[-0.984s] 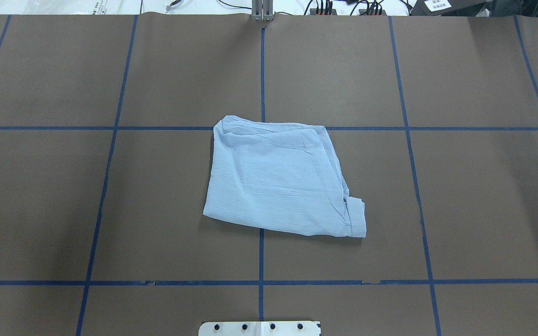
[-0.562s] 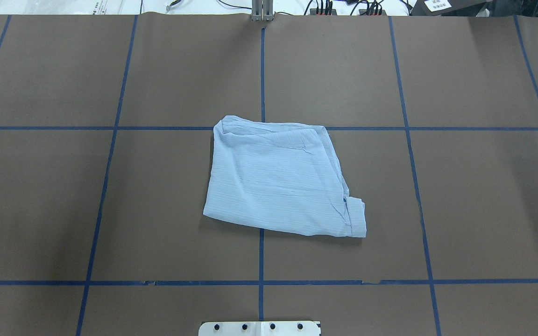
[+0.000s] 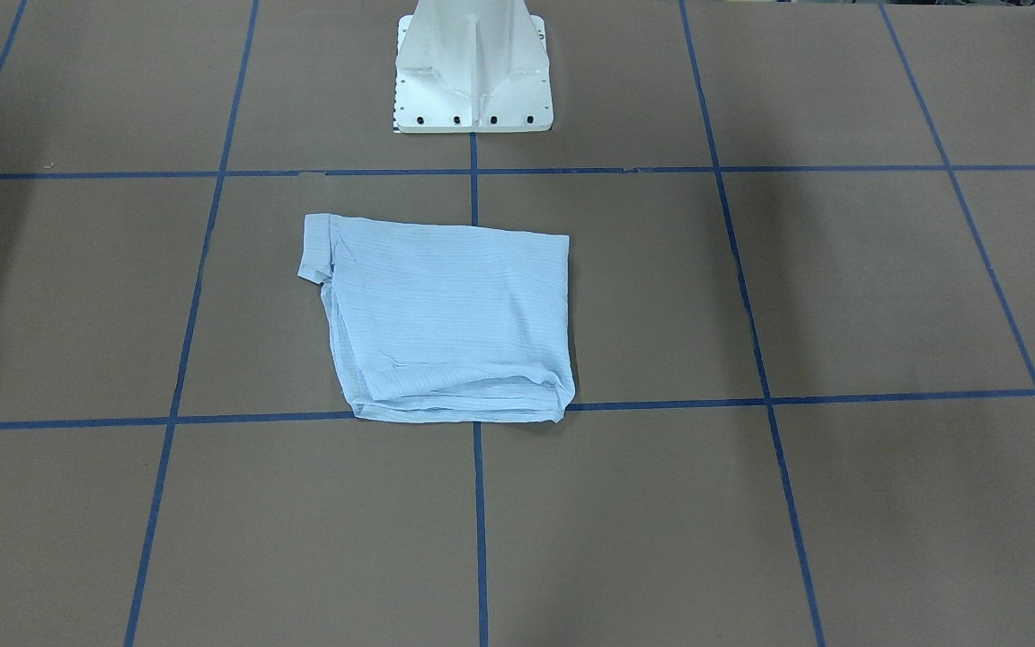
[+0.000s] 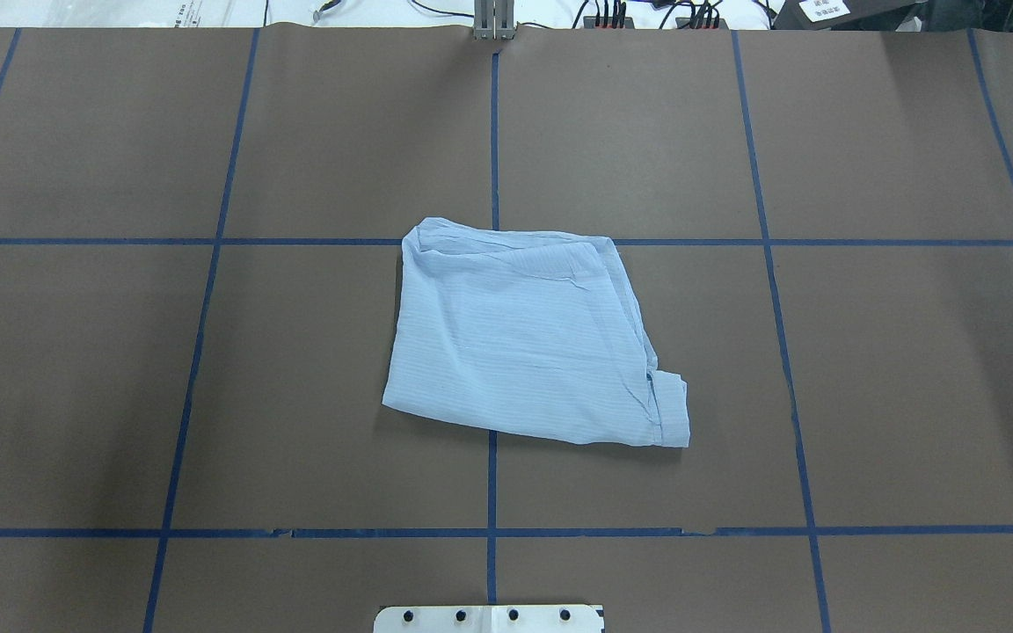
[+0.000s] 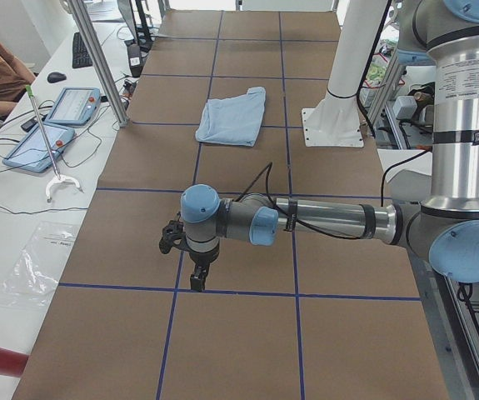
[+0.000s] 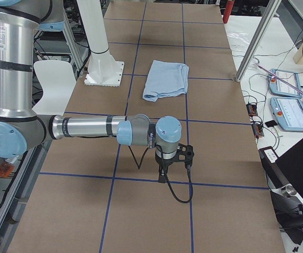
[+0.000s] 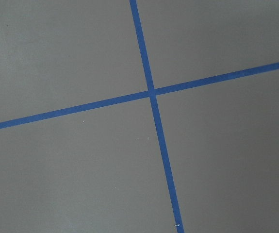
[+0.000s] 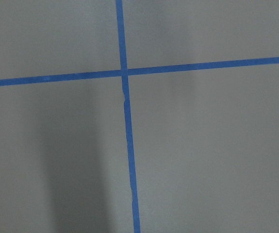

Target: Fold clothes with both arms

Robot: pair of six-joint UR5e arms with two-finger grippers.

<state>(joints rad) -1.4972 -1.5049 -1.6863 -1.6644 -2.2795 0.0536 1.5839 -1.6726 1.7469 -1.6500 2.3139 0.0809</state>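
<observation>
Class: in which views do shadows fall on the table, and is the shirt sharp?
Overhead: shirt sharp, stripes visible; soft dark patches on the table at both sides. Right wrist: broad shadow band lower left. Left wrist: evenly lit.

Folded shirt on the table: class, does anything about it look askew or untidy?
Yes. The shirt lies skewed to the blue tape lines; a flap pokes out at its corner on the robot's right.

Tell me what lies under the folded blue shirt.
The shirt lies flat on the brown table cover. Blue tape lines run in under it. Their crossing is hidden, as are the shirt's folded-in layers.
</observation>
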